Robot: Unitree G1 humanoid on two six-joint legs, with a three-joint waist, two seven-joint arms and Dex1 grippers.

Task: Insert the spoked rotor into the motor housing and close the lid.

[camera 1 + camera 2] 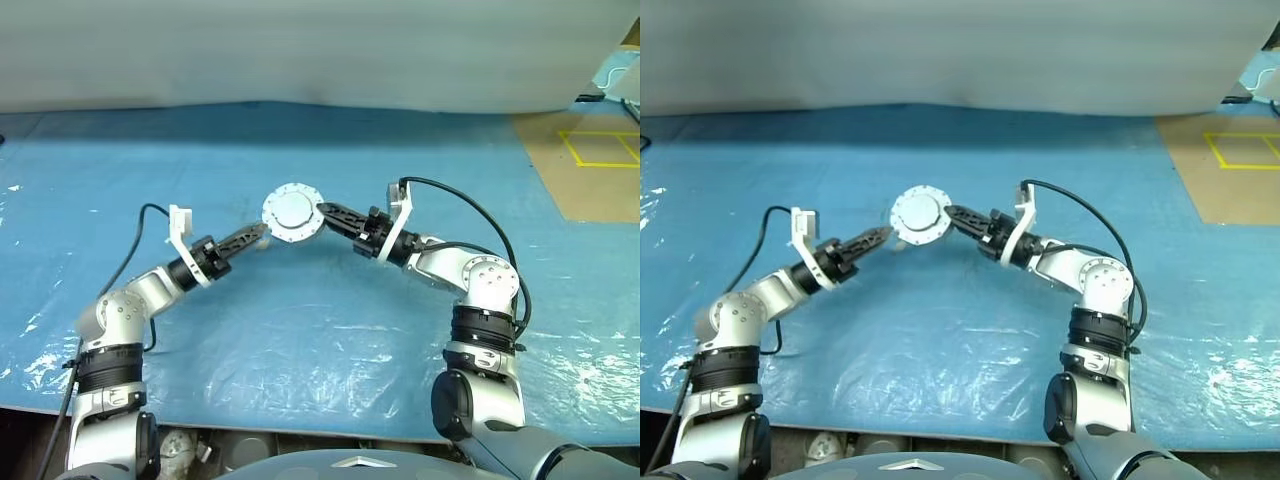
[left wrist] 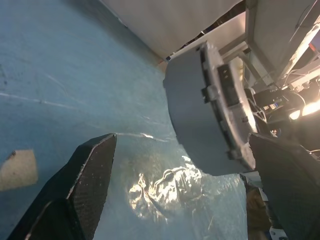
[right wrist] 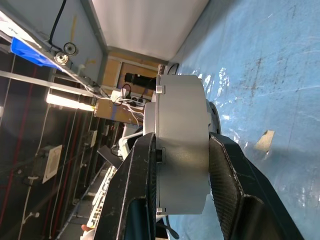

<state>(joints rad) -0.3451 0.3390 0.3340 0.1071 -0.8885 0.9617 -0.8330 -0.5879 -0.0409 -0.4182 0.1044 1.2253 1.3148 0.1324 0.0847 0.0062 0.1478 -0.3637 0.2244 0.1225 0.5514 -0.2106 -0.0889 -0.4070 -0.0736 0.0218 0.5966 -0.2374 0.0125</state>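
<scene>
Even bright light, glare on blue sheet [image 1: 300, 330]

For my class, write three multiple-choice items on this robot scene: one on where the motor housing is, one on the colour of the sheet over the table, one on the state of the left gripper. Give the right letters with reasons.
1. Where is the motor housing?
A. Lying flat on the sheet
B. Held up between the two grippers' tips, clamped by the right gripper
C. On the brown floor with yellow lines

2. What colour is the sheet over the table?
A. Blue
B. Green
C. Red

3. How does the left gripper stand?
A. Shut on the housing
B. Shut on nothing
C. Open, beside the housing

Answers: 1 B, the right wrist view shows both fingers pressed on the housing's sides. 2 A, the crinkled plastic is blue in every view. 3 C, the left wrist view shows its fingers spread wide, the housing apart from them.
</scene>
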